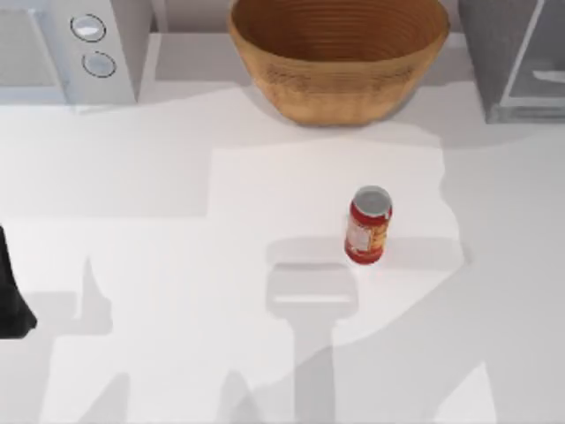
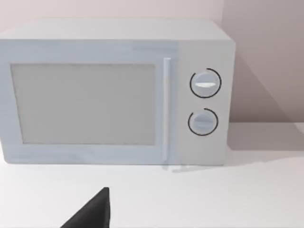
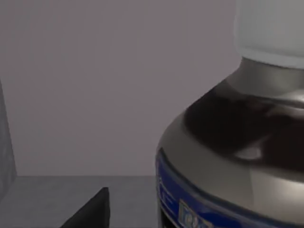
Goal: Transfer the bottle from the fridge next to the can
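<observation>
The bottle [image 3: 237, 133] stands very close before the right wrist camera, inside a grey-walled enclosure that is probably the fridge interior; its pale cap, dark shoulder and blue label edge show. A dark finger [image 3: 92, 211] of the right gripper lies beside it, apart from the glass; whether the jaws are spread or closed on anything cannot be told. The placement suggests an approach for a side grasp at the bottle's body. In the top view, the can [image 1: 368, 225] stands upright on the table [image 1: 177, 265], right of centre, marking the destination. Beyond it sits a wicker basket [image 1: 340, 57], with the fridge [image 1: 516, 57] at the far right corner and a white microwave [image 1: 71, 49] at the far left. The left arm [image 1: 13, 296] is parked at the left edge, its finger [image 2: 92, 211] facing the microwave; its opening cannot be told.
</observation>
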### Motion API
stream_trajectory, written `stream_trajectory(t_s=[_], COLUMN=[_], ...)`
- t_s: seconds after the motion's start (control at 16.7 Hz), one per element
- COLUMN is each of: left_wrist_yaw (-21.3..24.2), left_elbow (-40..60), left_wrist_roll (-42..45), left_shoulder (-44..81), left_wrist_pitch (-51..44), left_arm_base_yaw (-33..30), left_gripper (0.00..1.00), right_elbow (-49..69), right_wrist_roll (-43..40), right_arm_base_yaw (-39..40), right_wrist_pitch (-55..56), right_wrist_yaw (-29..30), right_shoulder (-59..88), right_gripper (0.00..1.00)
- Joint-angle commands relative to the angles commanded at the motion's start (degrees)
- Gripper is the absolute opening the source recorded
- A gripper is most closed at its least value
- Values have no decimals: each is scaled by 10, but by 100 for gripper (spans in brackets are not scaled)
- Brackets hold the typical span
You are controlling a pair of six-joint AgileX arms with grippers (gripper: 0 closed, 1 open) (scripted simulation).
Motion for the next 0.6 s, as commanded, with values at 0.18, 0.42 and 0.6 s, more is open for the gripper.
stream_trajectory(t_s=[0.18,0.42,0.6], left_wrist_yaw=[0,0,0], left_elbow=[0,0,0], left_wrist_roll=[0,0,0], left_shoulder=[0,0,0], left_wrist_pitch=[0,0,0], left_arm_base_yaw=[0,0,0], left_gripper=[100,100,100], right_elbow=[5,5,5], right_wrist_roll=[0,0,0], right_arm_base_yaw=[1,1,1], right_wrist_pitch=[-3,-3,-3], right_wrist_yaw=[1,1,1], right_shoulder=[3,3,3], right_gripper=[100,77,55])
